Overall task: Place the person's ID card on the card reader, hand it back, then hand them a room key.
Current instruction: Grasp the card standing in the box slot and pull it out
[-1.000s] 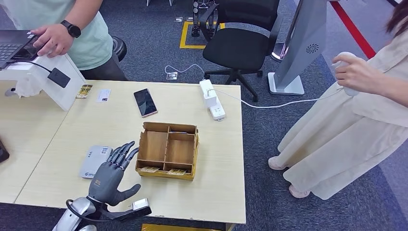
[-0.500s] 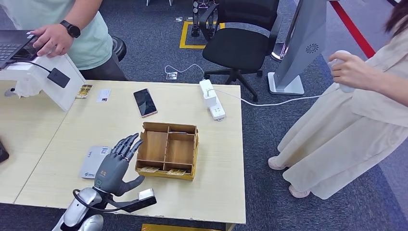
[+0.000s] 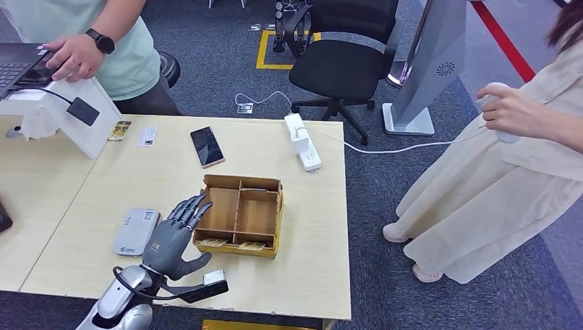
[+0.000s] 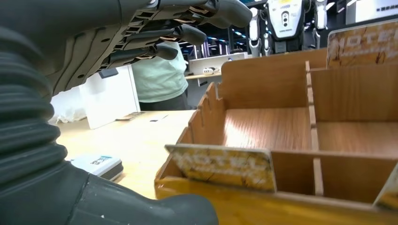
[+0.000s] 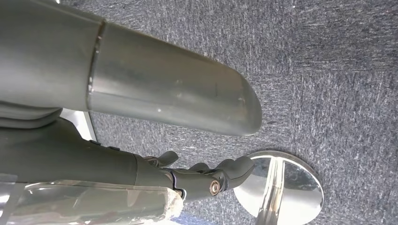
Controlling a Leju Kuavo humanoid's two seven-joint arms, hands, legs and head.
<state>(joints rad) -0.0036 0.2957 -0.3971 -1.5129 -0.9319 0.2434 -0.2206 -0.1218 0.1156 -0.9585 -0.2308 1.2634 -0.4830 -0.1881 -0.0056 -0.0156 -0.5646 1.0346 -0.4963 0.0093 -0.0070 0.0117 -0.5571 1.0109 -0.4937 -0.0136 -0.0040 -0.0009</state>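
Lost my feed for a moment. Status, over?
Left hand open, empty, over the wooden box's near-left corner. Right hand hanging by the floor, grip unclear. Key cards in box's front slots. Nothing blocking.

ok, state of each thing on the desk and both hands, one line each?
left hand: fingers spread, holding nothing, at the wooden box's edge
right hand: hanging over carpet, fingers extended, empty
wooden box: open-topped, key cards in the front slots
smartphone: flat, screen dark
card reader: nothing on it
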